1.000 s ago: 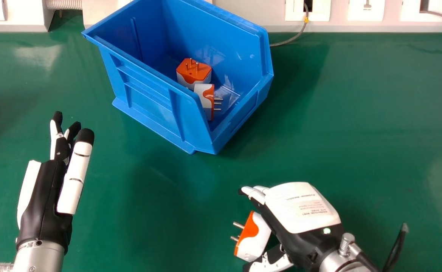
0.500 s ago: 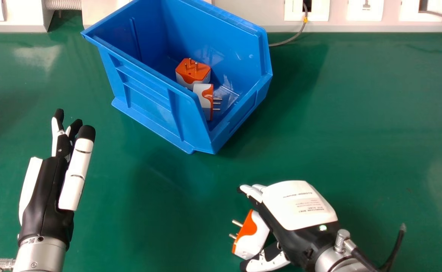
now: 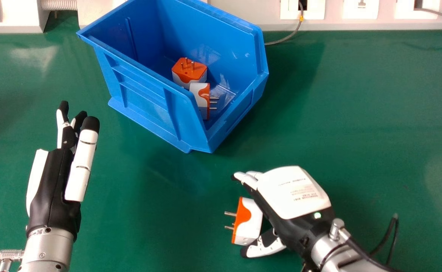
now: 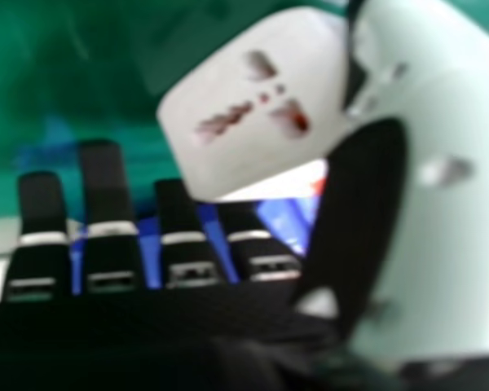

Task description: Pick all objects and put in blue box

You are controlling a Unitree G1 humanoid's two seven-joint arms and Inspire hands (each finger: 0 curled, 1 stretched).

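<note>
Both arms edged forward: my right hand, still open, has an adapter between fingers and thumb; left hand straight-fingered, blue box beyond fingertips.

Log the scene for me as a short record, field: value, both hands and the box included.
right robot hand: thumb and fingers open around a white-and-orange plug adapter
that adapter's pins: toward the robot's left
that adapter's place: nearer the robot than the box, outside it
left robot hand: open, holding nothing, left of the box's near corner
blue box: upright on the green table
box contents: far adapter, pins up; near adapter, pins toward the robot's right
remaining step: that adapter into box
</note>
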